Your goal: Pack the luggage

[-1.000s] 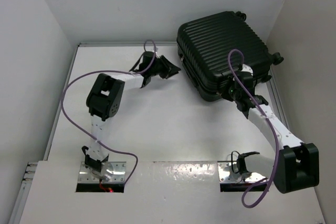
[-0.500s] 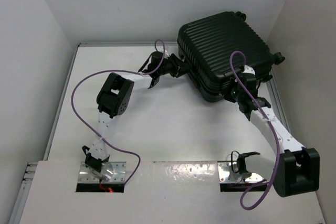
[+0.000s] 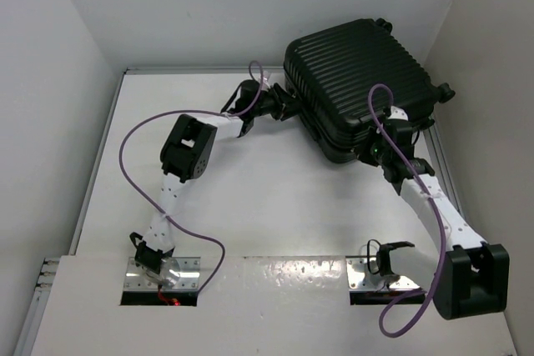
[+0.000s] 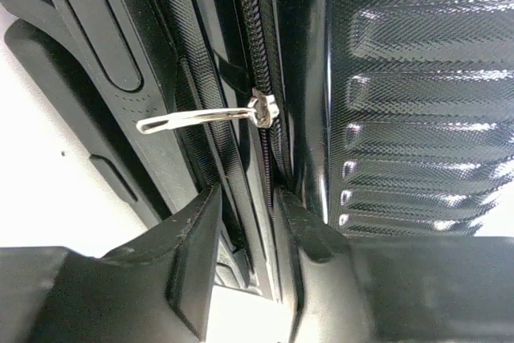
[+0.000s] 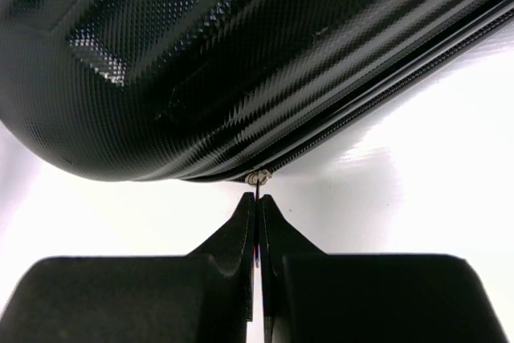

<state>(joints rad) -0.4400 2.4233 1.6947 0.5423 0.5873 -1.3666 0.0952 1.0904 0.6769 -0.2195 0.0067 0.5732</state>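
The luggage (image 3: 359, 72) lies flat at the far right corner of the table (image 3: 250, 198), close to the walls, with its ribbed top facing up. The lid is down on it, so it looks like the putting-in part is over, but what is inside cannot be seen. What seems to be left is the zip. The right gripper (image 5: 258, 198) is at the near left corner of the case. Its jaws are squeezed tight on a thin zip tab (image 5: 257, 179) that hangs from the zip line there. The left gripper (image 4: 249, 196) is at the left side of the case. Its jaws stand a little apart, with the zip edge of the case between them, and I cannot tell if they pinch that edge or only sit around it. A silver zip pull (image 4: 197, 119) sticks out sideways just ahead of those fingers (image 4: 197, 255), and they are not holding it. How much of the zip is shut I cannot tell from here. My guess is that the job is near its end: the case is closed, and the two tabs must be drawn along the zip until they meet
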